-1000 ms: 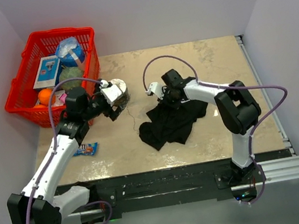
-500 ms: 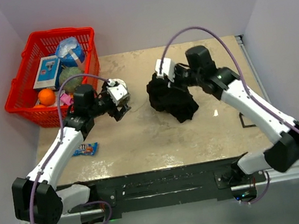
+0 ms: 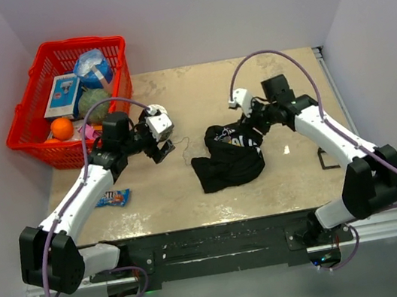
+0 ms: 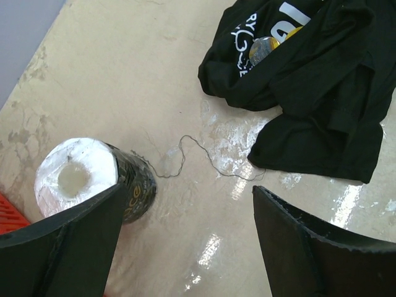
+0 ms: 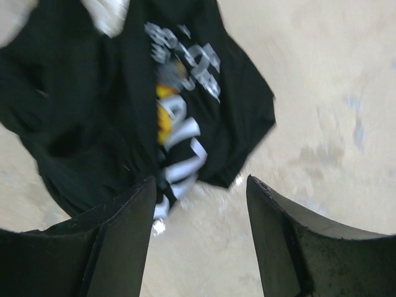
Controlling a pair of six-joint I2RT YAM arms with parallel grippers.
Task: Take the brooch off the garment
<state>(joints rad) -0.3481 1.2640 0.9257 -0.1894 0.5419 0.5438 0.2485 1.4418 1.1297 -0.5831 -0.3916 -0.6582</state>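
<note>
The garment (image 3: 229,162) is a black T-shirt with white lettering, lying crumpled mid-table, also in the left wrist view (image 4: 322,93) and the right wrist view (image 5: 80,99). A small round grey-and-yellow piece (image 4: 262,47), likely the brooch, sits among the lettering (image 5: 166,79). My right gripper (image 3: 250,130) is open at the garment's right edge (image 5: 201,179); its left finger (image 5: 117,241) overlaps the cloth, nothing is between the jaws. My left gripper (image 3: 161,153) is open over bare table to the garment's left (image 4: 189,189).
A black cylinder with a white top (image 4: 93,179) lies beside my left finger. A thin thread (image 4: 185,154) trails from it toward the garment. A red basket (image 3: 29,139) of items stands at the far left. A candy packet (image 3: 112,199) lies near the left arm.
My right gripper held the garment bunched up off the table, then opened; the garment has dropped and spread out. My left gripper shifted slightly right.
</note>
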